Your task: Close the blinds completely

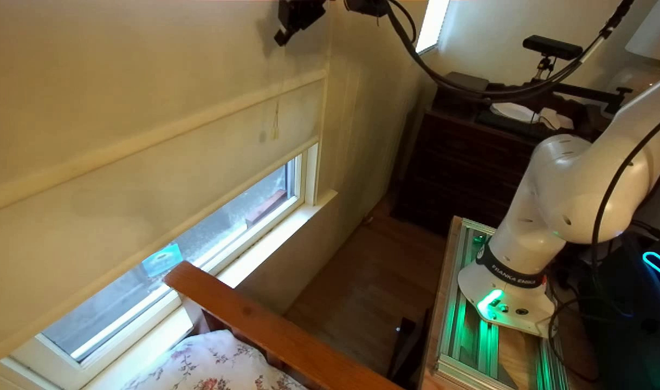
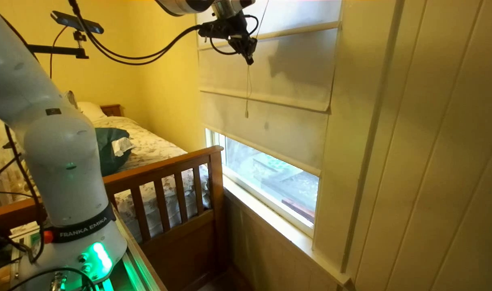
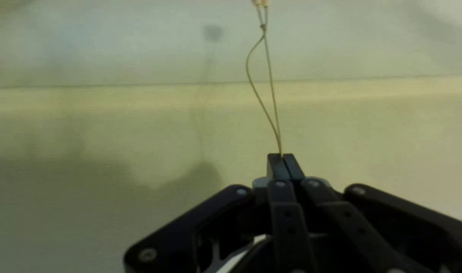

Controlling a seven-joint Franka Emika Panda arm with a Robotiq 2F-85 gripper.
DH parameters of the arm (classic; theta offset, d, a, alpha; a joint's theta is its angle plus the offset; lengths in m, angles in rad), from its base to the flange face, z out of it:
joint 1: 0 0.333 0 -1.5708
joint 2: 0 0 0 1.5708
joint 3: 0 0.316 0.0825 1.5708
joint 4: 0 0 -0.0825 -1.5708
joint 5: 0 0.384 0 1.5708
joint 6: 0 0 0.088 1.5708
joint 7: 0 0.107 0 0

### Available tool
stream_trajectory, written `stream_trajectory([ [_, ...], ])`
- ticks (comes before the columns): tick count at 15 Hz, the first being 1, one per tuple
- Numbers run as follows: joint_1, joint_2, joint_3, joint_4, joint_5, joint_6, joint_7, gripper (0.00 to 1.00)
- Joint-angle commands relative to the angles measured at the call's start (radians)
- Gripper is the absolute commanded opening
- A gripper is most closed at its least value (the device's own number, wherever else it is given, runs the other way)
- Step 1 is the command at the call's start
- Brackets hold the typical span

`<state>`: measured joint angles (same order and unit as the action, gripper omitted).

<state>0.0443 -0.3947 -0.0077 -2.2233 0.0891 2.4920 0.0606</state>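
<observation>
Plainly, we have the gripper (image 3: 283,155) pressed together, its two black fingertips (image 3: 275,167) clamped on a thin cord (image 3: 275,110). Two strands lead out from between the tips, and below the gripper they end in a small pull (image 2: 246,114). Behind the gripper hang the blinds (image 2: 294,89), a cream shade reaching partway down the window; their bottom edge lies well below the fingertips. Under that edge we see a strip of uncovered glass (image 2: 270,169), and beneath it the pale sill (image 2: 266,213). Below and to one side of the gripper stands a wooden footboard (image 2: 161,169). As far as we can judge, the gripper stands apart from the shade.
</observation>
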Motion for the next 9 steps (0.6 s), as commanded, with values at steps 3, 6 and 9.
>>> stream_trajectory([
  [3, 0.124, 0.013, 0.032, -0.002, 0.185, 0.077, -0.015, 0.00],
  [6, 0.159, 0.023, 0.041, -0.023, 0.218, 0.076, -0.026, 0.00],
  [9, 0.153, 0.028, 0.053, -0.064, 0.185, 0.052, -0.036, 0.00],
])
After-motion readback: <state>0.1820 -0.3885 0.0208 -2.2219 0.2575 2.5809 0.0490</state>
